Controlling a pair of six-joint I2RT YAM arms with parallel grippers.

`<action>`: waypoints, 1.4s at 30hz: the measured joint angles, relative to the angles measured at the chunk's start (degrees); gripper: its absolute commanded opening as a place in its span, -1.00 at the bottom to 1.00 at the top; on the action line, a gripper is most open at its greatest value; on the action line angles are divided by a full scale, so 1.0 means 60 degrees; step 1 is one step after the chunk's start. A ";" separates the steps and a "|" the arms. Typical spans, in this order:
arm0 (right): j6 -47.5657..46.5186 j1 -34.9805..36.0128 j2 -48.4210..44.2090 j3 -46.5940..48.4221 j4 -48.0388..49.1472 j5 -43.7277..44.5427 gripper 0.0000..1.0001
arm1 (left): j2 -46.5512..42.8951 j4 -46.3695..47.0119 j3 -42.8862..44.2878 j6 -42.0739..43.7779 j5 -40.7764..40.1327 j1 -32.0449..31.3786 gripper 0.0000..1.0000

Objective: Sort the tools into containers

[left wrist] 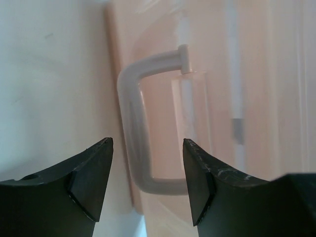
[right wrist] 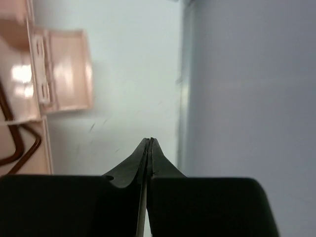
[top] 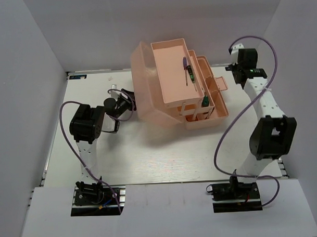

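The peach-pink toolbox (top: 147,93) stands open at the table's middle with its tiers folded out. A slim purple-handled screwdriver (top: 187,69) lies in the top tray. A green-handled screwdriver (top: 205,100) lies in a lower tray on the right. Two thin dark hex keys (right wrist: 22,150) show in a tray at the left edge of the right wrist view. My left gripper (top: 129,98) is open against the lid's left side; its jaws (left wrist: 148,148) frame the lid handle (left wrist: 132,123) without touching it. My right gripper (right wrist: 149,144) is shut and empty, raised beyond the toolbox's right end (top: 235,66).
The toolbox latch flap (right wrist: 69,69) hangs open towards the right gripper. The grey enclosure wall (right wrist: 247,89) rises close on the right, along the table's edge. Purple cables loop from both arms over the near table.
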 measured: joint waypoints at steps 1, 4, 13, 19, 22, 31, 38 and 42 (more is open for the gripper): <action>0.0237 -0.0306 0.0328 -0.0146 -0.0321 -0.0503 -1.00 | -0.0087 -0.0062 0.0178 0.0004 0.0066 0.0000 0.38; 0.0801 -0.0918 0.1446 -0.0069 -0.1293 -0.2120 -1.00 | -0.0437 -0.0146 0.0663 -0.0007 0.0288 0.0000 0.38; 0.1916 -0.1472 0.3588 0.0321 -0.2499 -0.6408 -1.00 | -0.1082 -0.0517 0.2317 -0.0058 0.0965 -0.0237 0.38; 0.2612 -0.1829 0.3603 0.0284 -0.2499 -0.8568 -1.00 | -0.0801 -0.1647 0.3938 0.0109 0.1424 -0.0714 0.38; 0.2922 -0.1956 0.3603 0.0273 -0.2506 -0.9231 -1.00 | -0.0452 -0.2000 0.4809 0.0153 0.1603 -0.1122 0.38; 0.3333 -0.1942 0.3581 -0.0200 -0.2291 -0.9573 -1.00 | -0.0084 -0.2874 0.5971 0.0379 0.2022 -0.2382 0.38; 0.3384 -0.2007 0.3366 -0.0776 -0.2248 -0.9140 -1.00 | -0.2688 -0.5519 0.4426 0.2575 0.1366 -0.2127 0.51; 0.3111 -0.2062 0.2229 -0.1417 -0.2266 -0.7890 0.24 | -0.5424 -0.7639 0.3993 0.4750 0.0423 -0.1978 0.80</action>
